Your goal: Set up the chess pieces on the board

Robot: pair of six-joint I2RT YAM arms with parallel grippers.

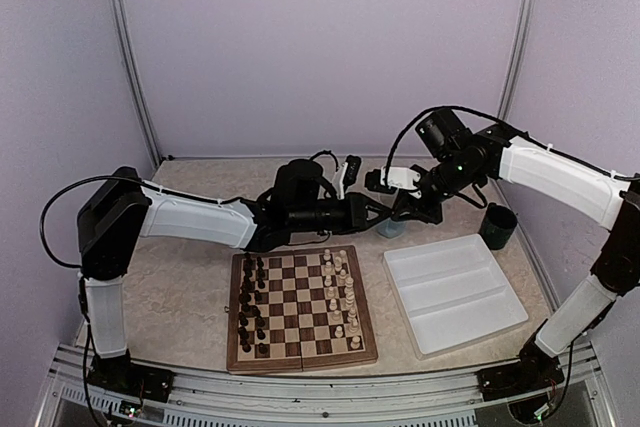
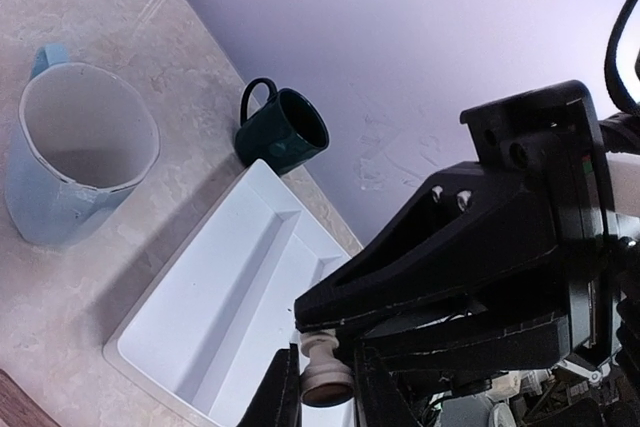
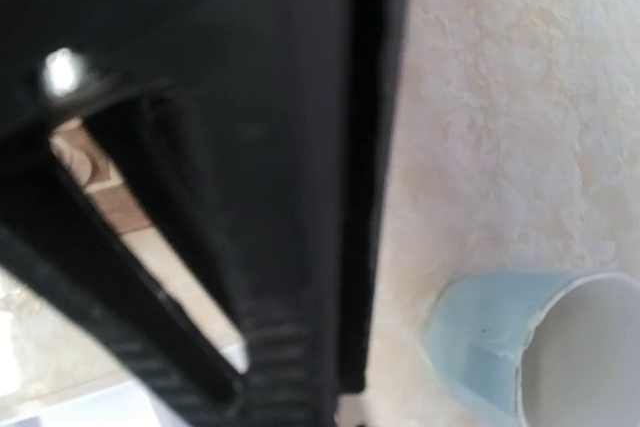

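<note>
Left tool (image 2: 330, 399): pinching a cream piece (image 2: 324, 367) low on its stem, with one finger (image 2: 283, 399) on each side and the base end showing between them. The piece is up in the air, off the board.

Right tool (image 2: 310, 312): meets the left one tip to tip. Its jaws look pressed together at the piece's other end. Can't tell whether it actually grips. The right wrist view is a black blur beside cream table top, with part of the mug.

Below both tools: light-blue mug (image 1: 392, 229), upright on the table (image 1: 180, 287), mouth open, inside looks bare.

Right of the tools, toward the bases: white tray (image 1: 455, 292), long compartments, nothing in the parts that show. Green mug (image 1: 497, 227) stands just off the tray's far corner, well right of the tools.

Left of the tray, base-side of the tools: board (image 1: 300, 359), flat on the table. White pieces (image 1: 340, 292) stand in the two files on its tool side, somewhat ragged. Dark pieces (image 1: 252, 305) stand in the two files on the far-left side. The middle files are bare.

Both arms reach inward, and the tools sit just beyond the board's far right corner.
</note>
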